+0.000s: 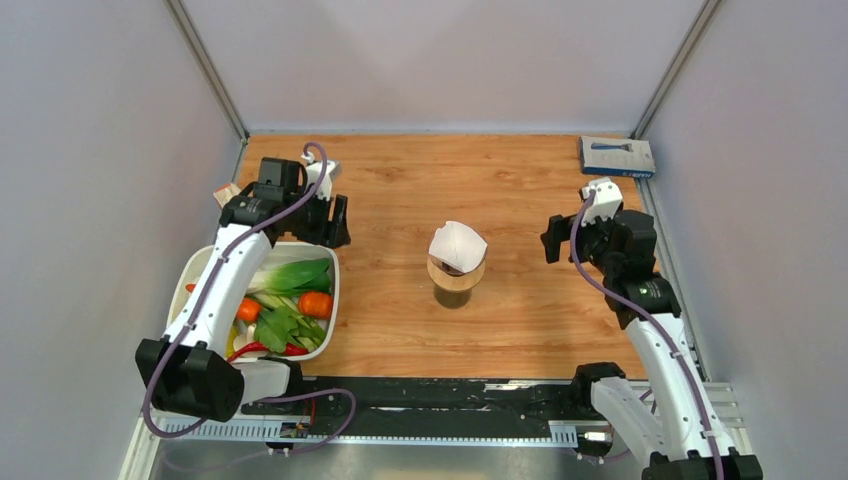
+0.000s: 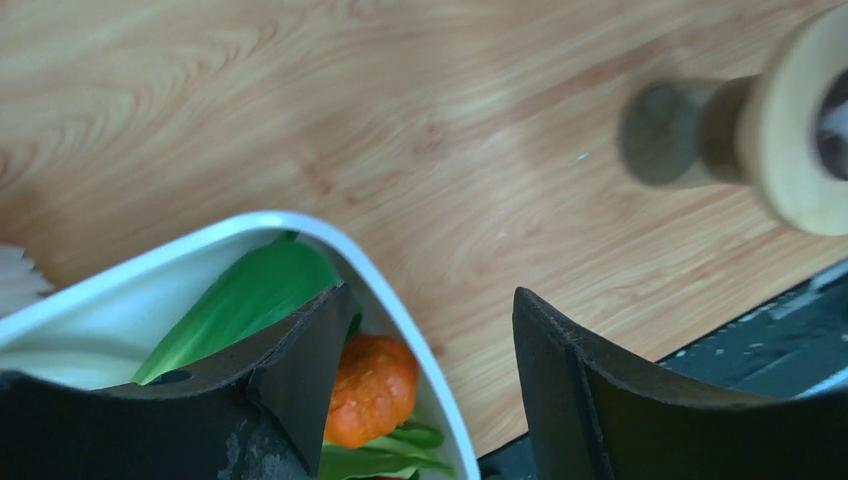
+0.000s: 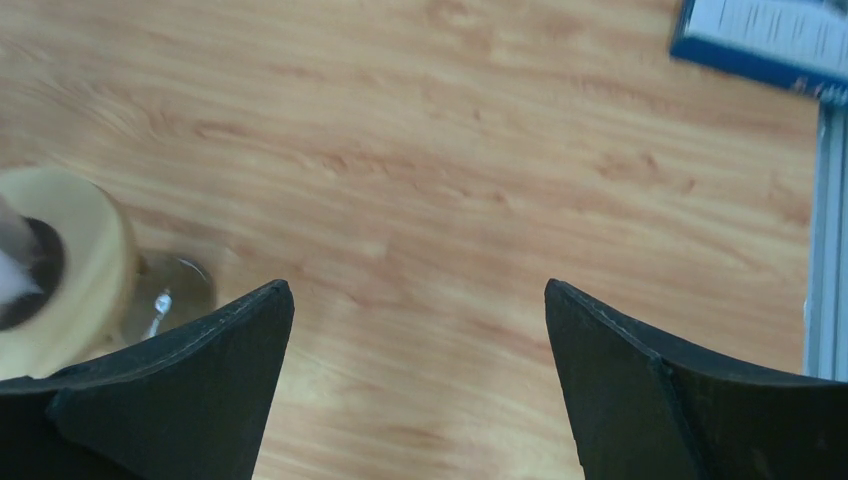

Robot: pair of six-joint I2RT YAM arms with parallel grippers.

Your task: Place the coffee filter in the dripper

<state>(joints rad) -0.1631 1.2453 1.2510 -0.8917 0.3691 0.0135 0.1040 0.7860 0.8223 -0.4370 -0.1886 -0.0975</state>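
Note:
The white paper coffee filter (image 1: 458, 243) sits opened as a cone inside the dripper, whose tan ring (image 1: 456, 274) rests on a brown glass cup (image 1: 455, 294) at the table's middle. My left gripper (image 1: 335, 222) is open and empty, over the far corner of the vegetable tray, well left of the dripper. My right gripper (image 1: 553, 238) is open and empty, to the right of the dripper and apart from it. The left wrist view shows the ring (image 2: 800, 150) at far right. The right wrist view shows the ring (image 3: 85, 280) at far left with a blurred sliver of filter (image 3: 10, 265).
A white tray (image 1: 335, 285) with greens and orange vegetables lies at the left; its rim (image 2: 250, 222) lies under my left fingers. A blue box (image 1: 617, 156) lies at the back right corner. A black rail (image 1: 420, 400) runs along the near edge.

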